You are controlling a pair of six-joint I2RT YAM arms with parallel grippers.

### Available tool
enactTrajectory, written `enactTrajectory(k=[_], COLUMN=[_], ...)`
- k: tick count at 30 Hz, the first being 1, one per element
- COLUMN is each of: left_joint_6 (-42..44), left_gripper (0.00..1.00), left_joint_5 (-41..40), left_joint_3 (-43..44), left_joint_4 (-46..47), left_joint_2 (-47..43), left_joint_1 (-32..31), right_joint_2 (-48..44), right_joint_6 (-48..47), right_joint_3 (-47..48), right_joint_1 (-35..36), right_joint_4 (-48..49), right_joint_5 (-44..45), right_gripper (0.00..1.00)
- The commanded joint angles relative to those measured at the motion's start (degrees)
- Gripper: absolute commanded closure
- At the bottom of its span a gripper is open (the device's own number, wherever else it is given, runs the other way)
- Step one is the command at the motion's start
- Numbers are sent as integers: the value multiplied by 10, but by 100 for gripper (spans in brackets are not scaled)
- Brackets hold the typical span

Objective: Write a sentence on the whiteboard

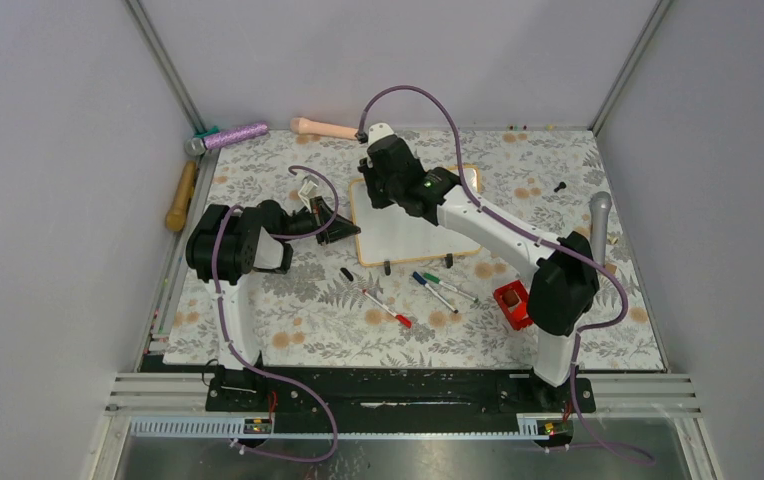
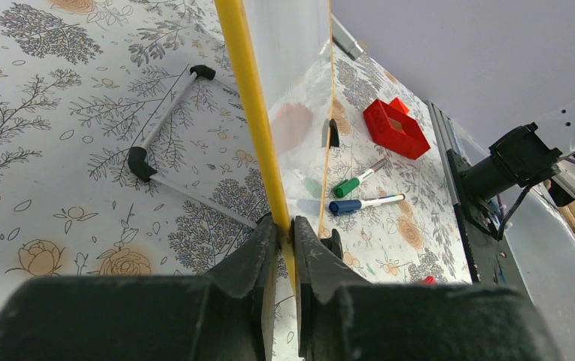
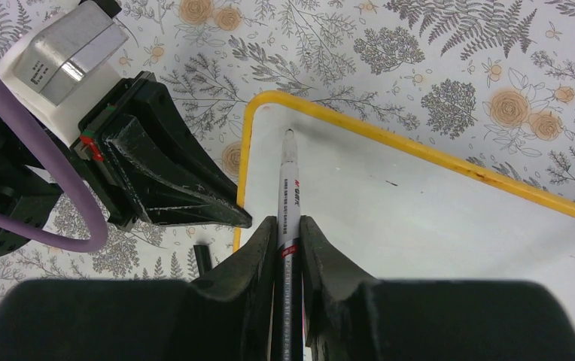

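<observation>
Whiteboard (image 1: 413,238) is propped up off the floral table (image 1: 288,300) on a tube-legged stand, its two black feet showing along the edge nearest the arm bases.

Left gripper (image 2: 284,232) is biting on the whiteboard's left frame edge. Both fingers are pressing together on the thin yellowish frame, one on each face.

Right gripper (image 3: 289,235) is hovering over the whiteboard's far-left corner, its fingers squeezing the barrel of a marker (image 3: 287,188). The marker tip is pointing at the white surface just inside that rounded corner. Contact of tip with surface: cannot tell.

In the right wrist view, one left finger is meeting the frame just beside the right gripper.

Off the whiteboard's near edge, a green marker (image 2: 356,183) and a blue marker (image 2: 365,203) are lying side by side on the table. A red open box is sitting a little further from the whiteboard, towards the right arm's base.
</observation>
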Motion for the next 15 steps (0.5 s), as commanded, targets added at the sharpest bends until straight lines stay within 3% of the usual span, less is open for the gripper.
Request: enactTrajectory(k=[1, 15], left_joint_6=[43, 45], left_gripper=[100, 100], left_joint_5=[41, 43], left_joint_3=[-6, -6], left_joint_4=[0, 0], left_joint_2=[-3, -3], left_joint_1=[-9, -8], right_joint_2=[8, 20], right_joint_6=[-9, -10], right_joint_3=[33, 40], right_joint_1=[7, 6], right_joint_4=[-8, -18], right_joint_5=[16, 33], right_gripper=[100, 100])
